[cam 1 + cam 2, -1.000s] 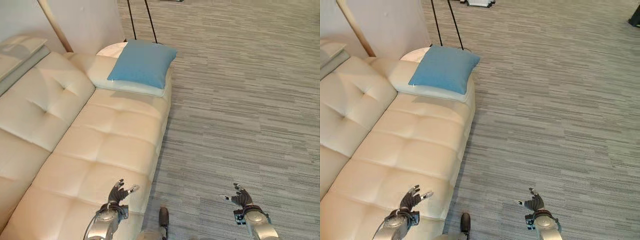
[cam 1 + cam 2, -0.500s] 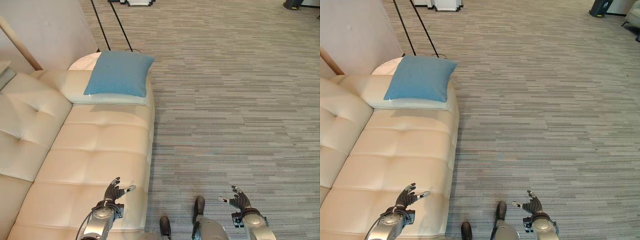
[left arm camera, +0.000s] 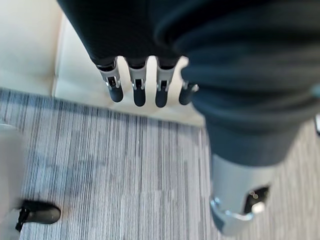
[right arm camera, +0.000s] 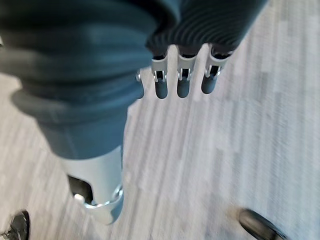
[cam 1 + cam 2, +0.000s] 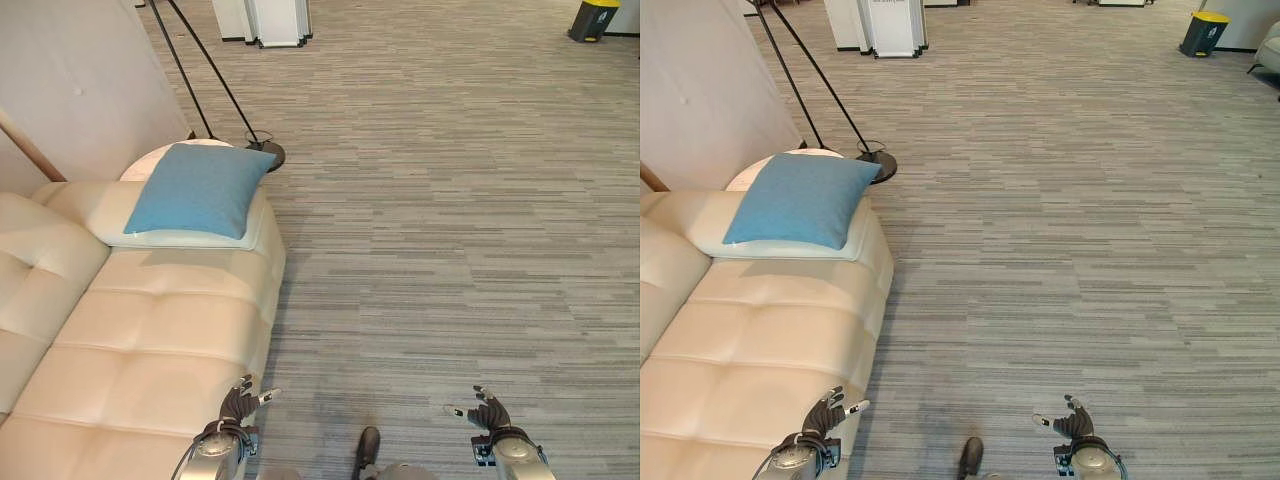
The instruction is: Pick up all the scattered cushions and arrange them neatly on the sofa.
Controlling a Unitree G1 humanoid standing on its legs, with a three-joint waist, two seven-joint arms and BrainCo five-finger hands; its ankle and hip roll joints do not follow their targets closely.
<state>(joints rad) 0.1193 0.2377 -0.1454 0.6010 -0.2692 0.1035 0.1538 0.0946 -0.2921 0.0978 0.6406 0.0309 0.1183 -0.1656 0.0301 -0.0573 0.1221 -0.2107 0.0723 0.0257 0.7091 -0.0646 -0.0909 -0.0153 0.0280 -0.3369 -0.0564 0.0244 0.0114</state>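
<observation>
A blue cushion lies on a pale cushion at the far end of the cream sofa. My left hand hangs low over the sofa's near front corner, fingers straight and holding nothing. Over the carpet at the lower right, my right hand is also open and empty, its fingers straight.
A floor lamp's round black base and thin slanted poles stand just past the sofa's end, beside a small round white table. White cabinets stand at the far wall, and a dark bin with a yellow lid at the far right. Grey striped carpet spreads to the right.
The camera has swung right and lifted: the sofa and blue cushion now sit further left, with more carpet and the far room in view. Both hands stay low and open.
</observation>
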